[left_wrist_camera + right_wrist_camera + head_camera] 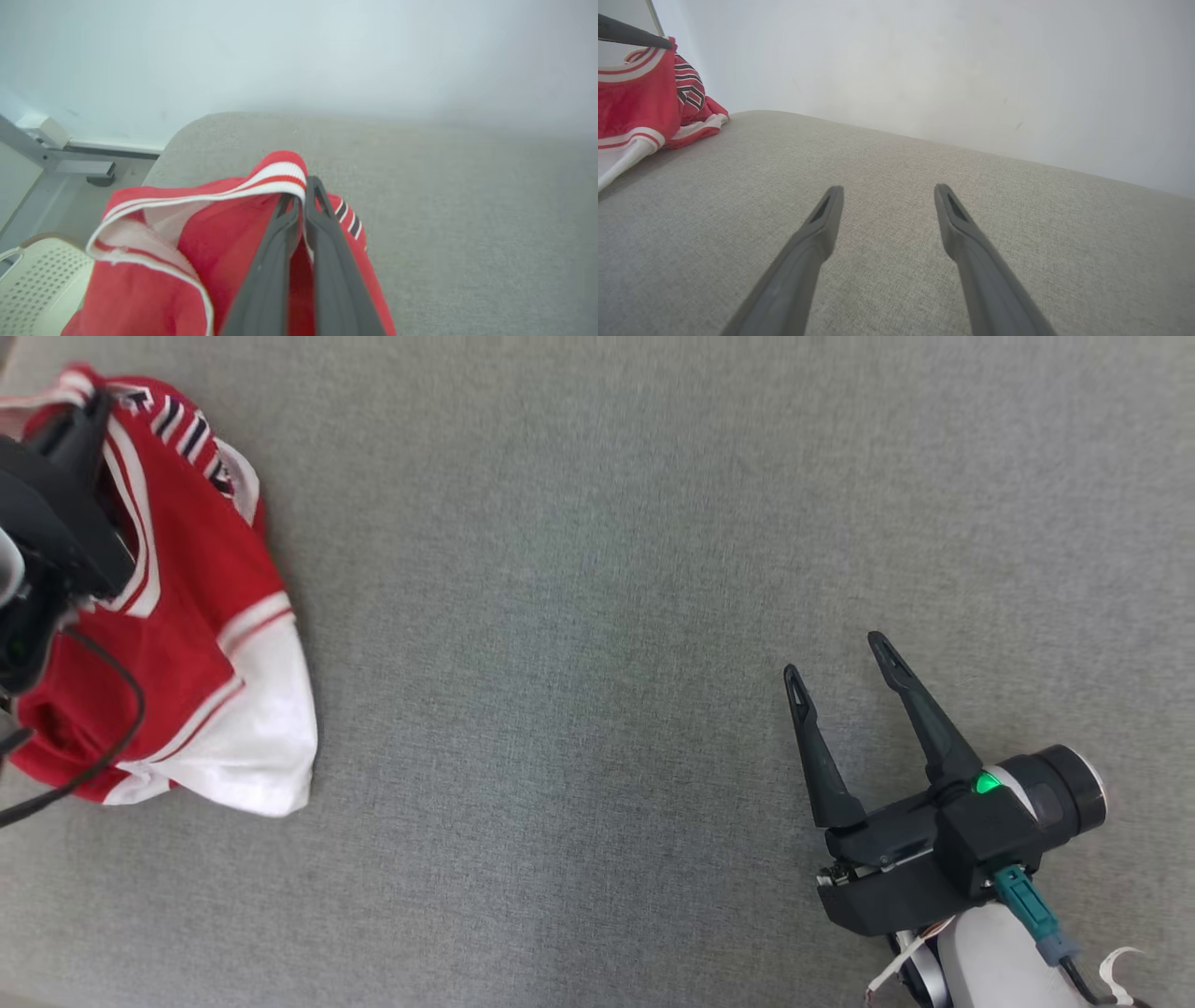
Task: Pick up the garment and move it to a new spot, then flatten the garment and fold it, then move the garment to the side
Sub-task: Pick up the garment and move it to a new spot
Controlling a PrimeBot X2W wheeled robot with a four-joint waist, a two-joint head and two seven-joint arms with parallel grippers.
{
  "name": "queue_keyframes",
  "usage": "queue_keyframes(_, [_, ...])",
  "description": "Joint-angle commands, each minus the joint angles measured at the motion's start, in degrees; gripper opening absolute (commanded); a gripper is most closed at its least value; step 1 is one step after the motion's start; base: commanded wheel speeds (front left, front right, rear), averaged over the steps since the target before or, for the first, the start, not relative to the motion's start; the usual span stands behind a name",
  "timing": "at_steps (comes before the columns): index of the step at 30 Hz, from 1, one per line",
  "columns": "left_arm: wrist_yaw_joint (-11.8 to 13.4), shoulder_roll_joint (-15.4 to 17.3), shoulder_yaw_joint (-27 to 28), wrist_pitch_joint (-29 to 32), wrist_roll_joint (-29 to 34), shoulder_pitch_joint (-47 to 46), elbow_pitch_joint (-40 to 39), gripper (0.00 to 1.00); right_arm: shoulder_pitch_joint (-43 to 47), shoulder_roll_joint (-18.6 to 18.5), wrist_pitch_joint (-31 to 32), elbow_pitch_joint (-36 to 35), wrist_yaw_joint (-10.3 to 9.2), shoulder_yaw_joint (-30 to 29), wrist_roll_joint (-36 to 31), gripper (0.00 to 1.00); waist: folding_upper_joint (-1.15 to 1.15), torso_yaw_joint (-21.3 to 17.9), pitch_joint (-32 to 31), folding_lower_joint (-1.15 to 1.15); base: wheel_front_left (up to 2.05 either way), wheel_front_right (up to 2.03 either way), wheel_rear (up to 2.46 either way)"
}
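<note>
A red garment (187, 616) with white bands and dark striped lettering lies bunched at the left edge of the grey cloth surface (579, 616). In the left wrist view my left gripper (301, 186) is shut on the garment's (163, 261) red-and-white trimmed edge, which drapes over the fingertips. In the head view that gripper's dark body sits over the garment's upper left part, its fingertips hidden. My right gripper (836, 653) stands open at the lower right, far from the garment, with nothing between its fingers (822, 219). The garment (640, 102) shows at the right wrist view's upper left.
A pale wall (948, 70) rises behind the surface's far edge. Off the surface's corner, in the left wrist view, are a metal frame (56, 154) and a cream perforated object (32, 280). A black cable (112, 728) loops over the garment.
</note>
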Motion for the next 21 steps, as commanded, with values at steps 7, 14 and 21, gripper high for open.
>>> queue_keyframes(7, [0.1, 2.2, -2.6, -8.2, -3.7, -1.8, -7.9, 0.00, 2.5, 1.1, -0.1, 0.5, -0.12, 0.2, 1.7, 1.00, -0.01, -1.8, -7.1, 0.00, 0.00, 0.00, 0.00])
queue_keyframes(14, [0.1, 3.0, -3.7, -10.6, -6.3, -2.3, -13.4, 0.00, 4.4, 1.7, -0.1, 0.3, -0.12, 0.1, 3.5, 1.00, -0.01, -5.2, -12.3, 0.00, 0.00, 0.00, 0.00])
queue_keyframes(21, [0.2, 1.8, -3.3, -11.2, -7.2, -4.1, -18.9, 0.00, 6.1, 2.0, -0.1, -0.1, -0.12, 0.2, 5.9, 1.00, -0.01, -11.7, -16.9, 0.00, 0.00, 0.00, 0.00])
